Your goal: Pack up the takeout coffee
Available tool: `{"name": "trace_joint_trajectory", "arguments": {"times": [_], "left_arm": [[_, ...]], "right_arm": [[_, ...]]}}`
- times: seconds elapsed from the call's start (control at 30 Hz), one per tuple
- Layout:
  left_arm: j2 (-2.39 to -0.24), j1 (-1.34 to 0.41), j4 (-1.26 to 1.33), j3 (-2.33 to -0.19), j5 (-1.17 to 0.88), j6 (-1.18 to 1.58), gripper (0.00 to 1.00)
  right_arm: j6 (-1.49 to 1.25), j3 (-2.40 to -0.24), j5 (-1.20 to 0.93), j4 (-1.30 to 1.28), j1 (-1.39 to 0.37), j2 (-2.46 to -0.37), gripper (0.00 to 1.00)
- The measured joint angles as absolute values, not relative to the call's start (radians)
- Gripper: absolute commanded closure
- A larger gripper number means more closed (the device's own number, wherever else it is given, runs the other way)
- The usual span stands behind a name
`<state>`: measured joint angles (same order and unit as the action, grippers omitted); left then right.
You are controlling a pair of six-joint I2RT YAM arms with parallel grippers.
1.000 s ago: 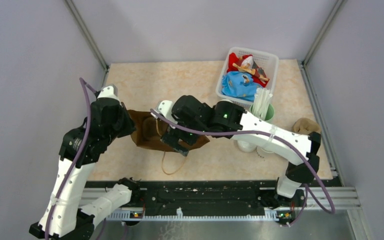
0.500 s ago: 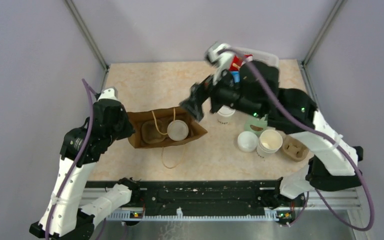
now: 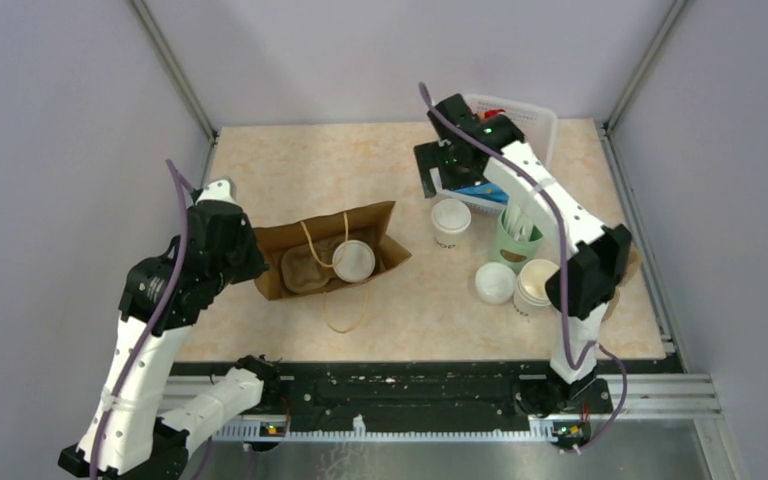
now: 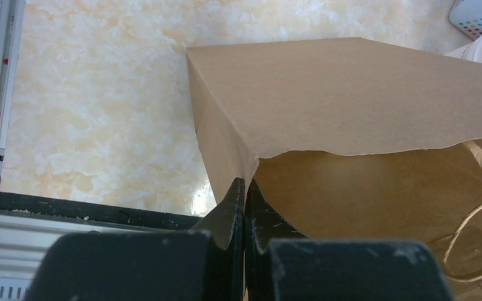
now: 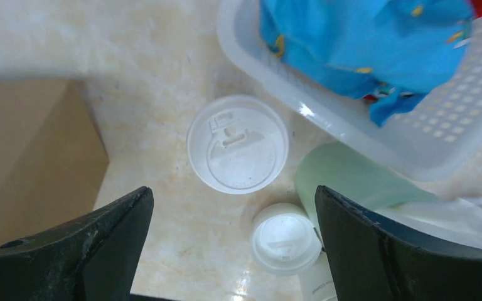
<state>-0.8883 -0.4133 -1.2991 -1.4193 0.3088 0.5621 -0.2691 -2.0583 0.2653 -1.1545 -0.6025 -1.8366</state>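
Lower your empty, wide-open right pincer (image 5: pixel 232 194) squarely over the takeout coffee (image 5: pixel 237 152) at three o'clock of the bag (image 4: pixel 351 88) your closed left pincer (image 4: pixel 245 204) pinches.

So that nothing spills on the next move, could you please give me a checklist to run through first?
1. Left gripper shut on the rim of the paper bag: ok.
2. Bag mouth open upward: ok.
3. Right gripper with jaws open, aimed at the lidded cup: ok.
4. Cup upright, lid on: ok.
5. Empty carrier slot inside the bag: ok.
6. Clearance from the basket: cannot tell.
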Motion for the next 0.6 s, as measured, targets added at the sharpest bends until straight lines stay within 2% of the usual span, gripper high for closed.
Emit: {"name": "trace_joint_trajectory", "arguments": {"times": [0.2,0.6], "left_arm": [[-0.893,-0.413,-1.304,-1.419,0.309,0.553,1.0],[-0.893,-0.413,-1.308,-1.42,0.309,0.554,1.0]], "right_arm": [[-0.244,-2.031,0.191,-1.201,-0.598,-1.991,0.01],[-0.215,-1.988,0.119,-1.199,-0.545,-2.0,0.01]]}}
